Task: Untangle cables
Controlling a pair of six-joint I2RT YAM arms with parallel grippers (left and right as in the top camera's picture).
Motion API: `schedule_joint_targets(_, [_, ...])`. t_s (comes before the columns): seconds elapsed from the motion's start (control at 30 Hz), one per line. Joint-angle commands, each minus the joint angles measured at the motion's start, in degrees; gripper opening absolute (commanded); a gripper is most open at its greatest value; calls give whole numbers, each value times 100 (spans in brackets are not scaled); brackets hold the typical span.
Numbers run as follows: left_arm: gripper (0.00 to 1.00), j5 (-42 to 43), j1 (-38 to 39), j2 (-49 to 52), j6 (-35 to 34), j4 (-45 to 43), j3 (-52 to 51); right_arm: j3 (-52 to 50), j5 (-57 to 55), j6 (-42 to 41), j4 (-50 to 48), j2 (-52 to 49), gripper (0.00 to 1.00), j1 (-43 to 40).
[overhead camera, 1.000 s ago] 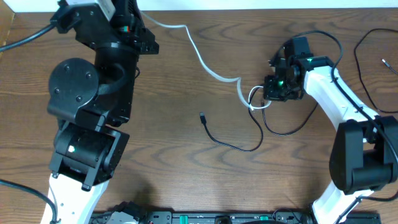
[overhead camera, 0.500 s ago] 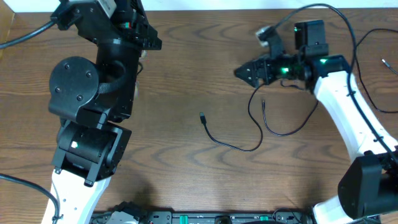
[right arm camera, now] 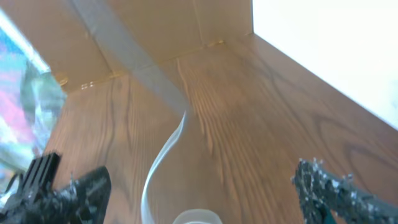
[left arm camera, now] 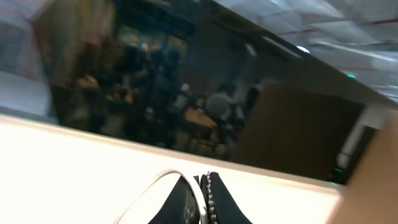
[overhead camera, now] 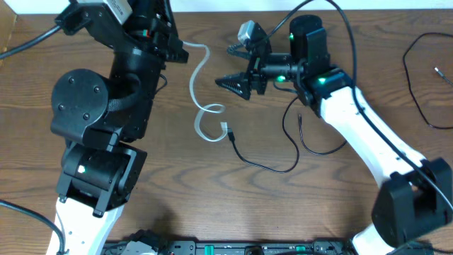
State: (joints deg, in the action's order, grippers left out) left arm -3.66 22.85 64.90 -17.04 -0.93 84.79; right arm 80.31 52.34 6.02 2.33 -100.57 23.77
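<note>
The white cable (overhead camera: 195, 88) runs from my left gripper (overhead camera: 178, 49) down the table and curls into a small loop beside the black cable's plug (overhead camera: 231, 133). In the left wrist view, that gripper (left arm camera: 202, 186) is shut on the white cable (left arm camera: 155, 186), which arcs out to the left. The black cable (overhead camera: 272, 168) lies loosely looped at the table's middle, apart from both grippers. My right gripper (overhead camera: 228, 65) hovers open just right of the white cable, holding nothing. In the right wrist view, the white cable (right arm camera: 163, 155) passes between its spread fingers (right arm camera: 323, 183).
Another thin black cable (overhead camera: 414, 85) with a small plug (overhead camera: 439, 69) lies at the far right edge. The bulky left arm (overhead camera: 92, 106) covers the table's left side. A cardboard wall (right arm camera: 143, 31) stands beyond the table's end.
My right gripper opened and let go of the white cable, then swung up and left. The freed white cable has sprung over to the left beside the black plug.
</note>
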Motion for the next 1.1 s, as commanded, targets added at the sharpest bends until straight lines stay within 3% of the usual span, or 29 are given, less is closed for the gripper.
schedule_joint_targets(0.0, [8,909,-28,-61,-662,144,63,55,621,-828,-675,-485,88,85])
schedule_joint_targets(0.1, [7,1410,-28,-59,-1158,328,63,57,671,-1209,-1180,-664,86,155])
schedule_joint_targets(0.2, [8,2114,-28,-28,-1665,387,61,57,398,-1690,-1720,-802,76,234])
schedule_joint_targets(0.27, [7,2481,-28,-22,-1882,387,63,55,33,-2037,-1878,-820,50,247])
schedule_joint_targets(0.3, [7,2575,-28,-28,-1886,389,63,57,-260,-2267,-1860,-820,15,243])
schedule_joint_targets(0.33, [7,2570,-31,-35,-1880,396,63,57,-435,-2446,-1834,-820,1,197])
schedule_joint_targets(0.57, [8,2356,-361,-57,-1554,713,63,55,-245,-2726,-1073,-817,1,-334])
schedule_joint_targets(0.8, [8,1298,-914,107,-1556,2426,61,57,2,-2500,664,-551,1,-1082])
schedule_joint_targets(0.87, [14,1303,-968,219,-1558,2715,61,57,-94,-2459,1038,-411,1,-1237])
schedule_joint_targets(1.07, [54,1303,-984,776,-1558,3458,61,59,-581,-2881,1469,424,1,-1707])
